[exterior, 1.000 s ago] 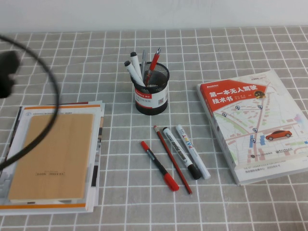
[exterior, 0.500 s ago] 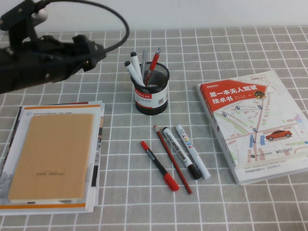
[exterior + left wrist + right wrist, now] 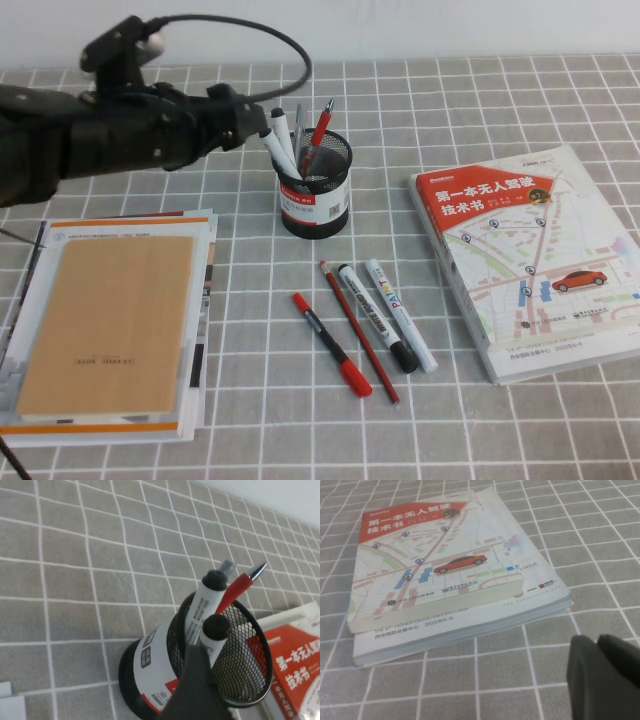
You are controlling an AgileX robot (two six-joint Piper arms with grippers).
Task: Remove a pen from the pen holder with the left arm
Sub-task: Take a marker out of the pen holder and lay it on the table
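Observation:
A black mesh pen holder (image 3: 315, 195) stands mid-table, holding two white markers (image 3: 280, 140) with black caps, a red pen (image 3: 318, 128) and a thin grey pen. My left gripper (image 3: 250, 128) hovers just left of the holder, level with the marker caps, open and holding nothing. In the left wrist view one dark finger (image 3: 197, 682) lies over the holder's (image 3: 240, 660) near rim, below a marker cap (image 3: 216, 626); the red pen (image 3: 235, 590) leans away. My right gripper (image 3: 597, 641) is shut, low over the cloth beside the book (image 3: 445, 565).
A red-and-white map-covered book (image 3: 535, 260) lies at the right. A stack of papers under a tan notebook (image 3: 110, 320) lies at the left. In front of the holder lie a red pen (image 3: 332, 345), a red pencil (image 3: 358, 330), a black marker (image 3: 378, 318) and a white marker (image 3: 400, 315).
The left arm has swung in from the far left edge and its gripper now sits right beside the pen holder. The pens and books have not moved.

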